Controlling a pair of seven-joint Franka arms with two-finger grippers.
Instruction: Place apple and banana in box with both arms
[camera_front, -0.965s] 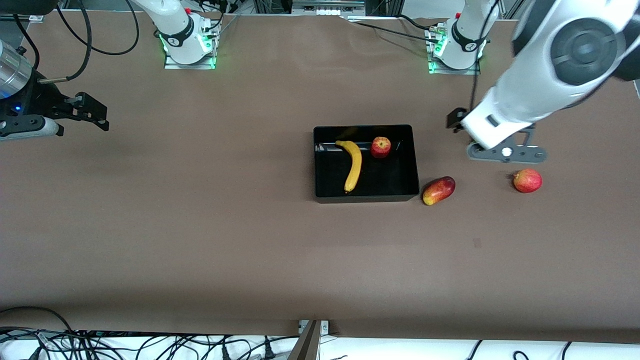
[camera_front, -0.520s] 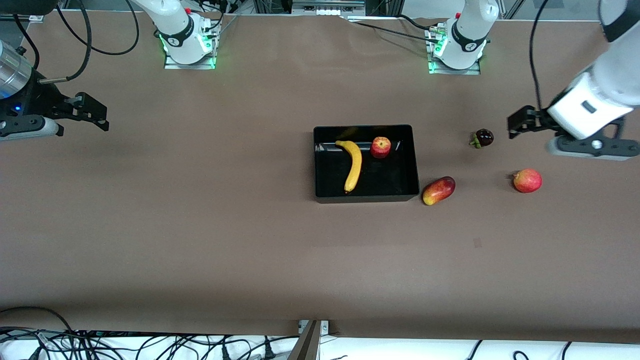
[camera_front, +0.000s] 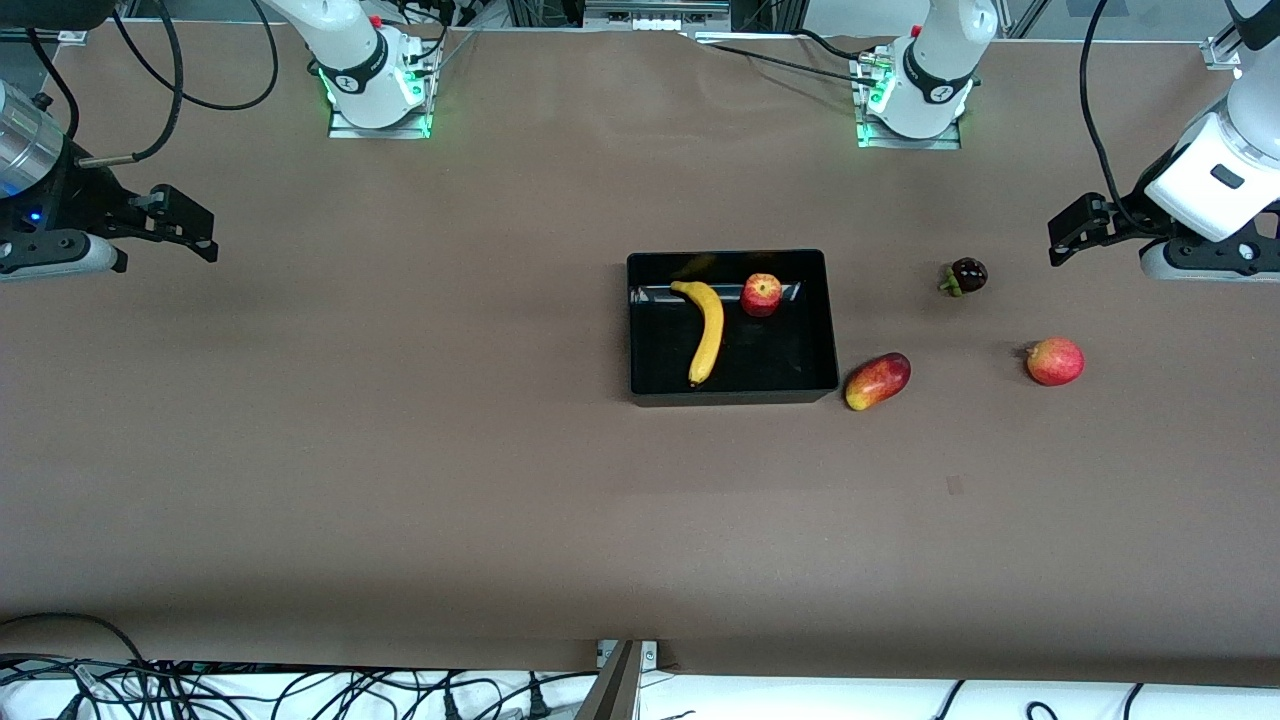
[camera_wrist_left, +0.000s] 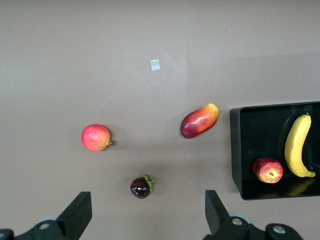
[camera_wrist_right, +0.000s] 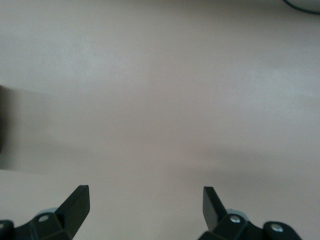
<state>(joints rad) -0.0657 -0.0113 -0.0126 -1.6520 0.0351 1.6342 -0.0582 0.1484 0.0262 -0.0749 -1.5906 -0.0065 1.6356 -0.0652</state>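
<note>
The apple (camera_front: 761, 294) and the banana (camera_front: 703, 330) both lay inside the black box (camera_front: 830, 330), side by side and apart, the apple toward the left arm's end. So the task looked complete. Over the last second the left arm had swung away from the box; its left gripper (camera_front: 1075, 228), fingers spread wide and empty, now hung over bare table at the left arm's end. That retreat uncovered a small dark fruit (camera_front: 966, 275) near the mango-like fruit (camera_front: 877, 380) and the pinkish-red fruit (camera_front: 1054, 361). The right gripper (camera_front: 185, 224) waited, also wide open and empty, over the right arm's end.
</note>
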